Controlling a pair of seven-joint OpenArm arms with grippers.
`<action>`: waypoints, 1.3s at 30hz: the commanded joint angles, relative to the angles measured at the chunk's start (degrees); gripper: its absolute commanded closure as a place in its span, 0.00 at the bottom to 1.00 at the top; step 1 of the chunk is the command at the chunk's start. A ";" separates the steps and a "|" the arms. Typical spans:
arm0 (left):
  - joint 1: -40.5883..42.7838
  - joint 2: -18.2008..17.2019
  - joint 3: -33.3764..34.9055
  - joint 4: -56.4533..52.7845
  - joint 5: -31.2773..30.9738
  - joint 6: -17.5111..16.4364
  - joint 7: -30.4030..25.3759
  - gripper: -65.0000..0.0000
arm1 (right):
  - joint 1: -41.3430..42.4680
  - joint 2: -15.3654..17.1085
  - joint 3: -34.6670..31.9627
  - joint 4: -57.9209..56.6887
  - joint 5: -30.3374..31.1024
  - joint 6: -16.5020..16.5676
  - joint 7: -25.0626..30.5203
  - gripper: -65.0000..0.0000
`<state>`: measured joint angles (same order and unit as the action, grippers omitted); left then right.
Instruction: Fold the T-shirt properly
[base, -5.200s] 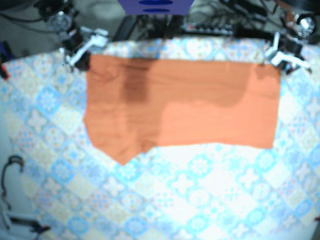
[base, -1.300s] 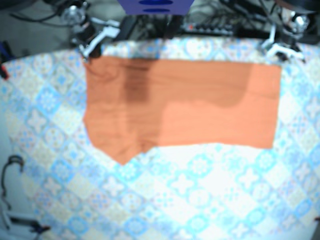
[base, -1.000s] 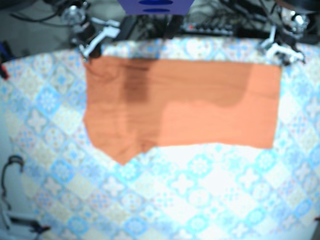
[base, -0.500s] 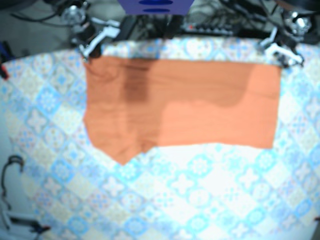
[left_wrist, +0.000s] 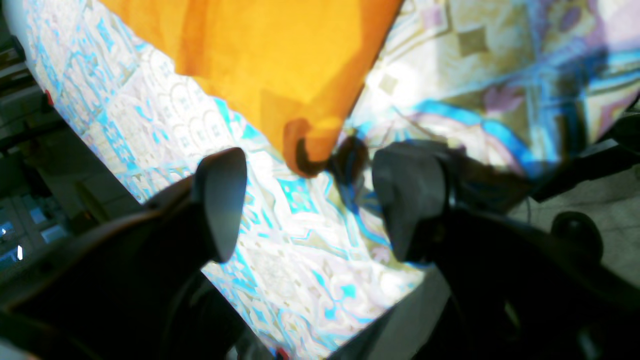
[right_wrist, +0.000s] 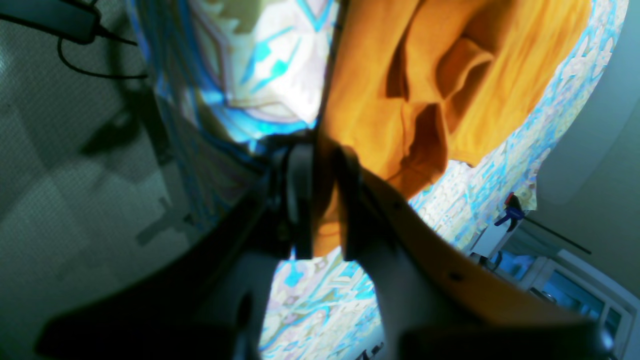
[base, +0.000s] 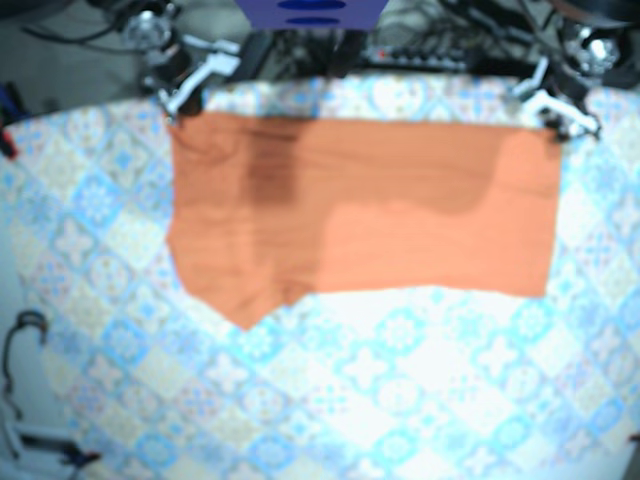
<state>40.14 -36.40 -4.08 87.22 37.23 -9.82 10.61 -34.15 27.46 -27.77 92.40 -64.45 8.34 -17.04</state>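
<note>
T-shirt (base: 360, 210) (orange) corner pinched by right hand (right_wrist: 322, 165).

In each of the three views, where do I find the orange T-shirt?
Base: orange T-shirt spread flat across the upper middle.
Left wrist: top centre, one corner pointing down toward the open left gripper.
Right wrist: upper right, its edge pinched in the right gripper.
Shared landmark: the blue-patterned tablecloth under it.

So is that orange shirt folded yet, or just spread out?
Partly folded. The shirt lies flat on the tablecloth, a shadow falls over part of it, and a pointed flap sticks out.
</note>
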 joint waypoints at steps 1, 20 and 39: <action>-0.27 -1.18 -0.80 0.74 -0.35 1.08 0.51 0.35 | -0.35 0.45 0.12 0.57 -0.13 0.23 -0.41 0.87; -3.26 -1.00 -0.45 -4.45 -0.35 1.08 0.69 0.35 | -0.35 0.45 0.12 0.65 -0.13 0.23 -0.41 0.87; -6.95 -0.83 1.57 -4.71 0.09 -0.50 0.86 0.35 | -0.35 0.45 0.12 0.65 -0.13 0.23 -0.33 0.87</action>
<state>33.06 -36.27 -2.31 82.17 37.26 -10.81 11.51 -34.17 27.44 -27.77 92.51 -64.45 8.36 -17.06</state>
